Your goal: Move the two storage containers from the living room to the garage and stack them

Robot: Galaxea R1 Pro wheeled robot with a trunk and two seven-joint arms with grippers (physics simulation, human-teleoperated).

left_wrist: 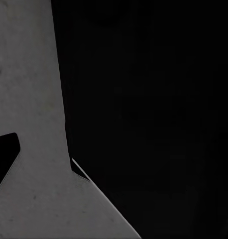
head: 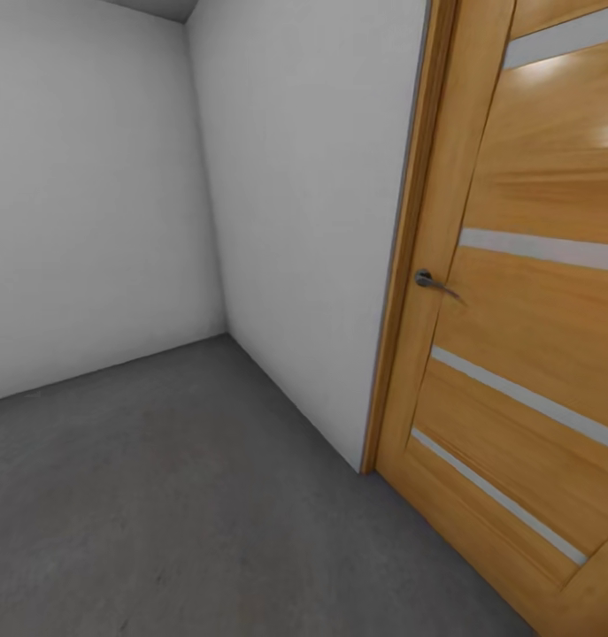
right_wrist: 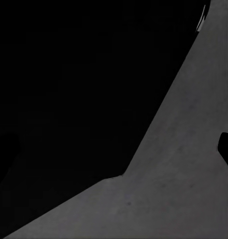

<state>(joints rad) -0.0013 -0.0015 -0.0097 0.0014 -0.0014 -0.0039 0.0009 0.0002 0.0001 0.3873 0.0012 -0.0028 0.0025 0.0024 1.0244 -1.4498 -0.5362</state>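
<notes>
I am in the garage, facing a corner of plain white walls (head: 304, 177). The grey concrete floor (head: 162, 495) spreads out below. The two storage containers and the living room are out of view. In the left wrist view a dark fingertip (left_wrist: 3, 157) juts over the concrete floor (left_wrist: 29, 99). In the right wrist view another dark fingertip (right_wrist: 227, 149) shows at the frame's edge over the floor (right_wrist: 183, 189). Neither view shows how the jaws stand, and nothing is seen between them.
An orange-wood door (head: 534, 310) with pale horizontal slits and a metal handle (head: 432, 282) stands close on the right. A second white wall (head: 82, 195) closes the left side. A large black mass (left_wrist: 154, 109) (right_wrist: 69, 89) covers much of each wrist view.
</notes>
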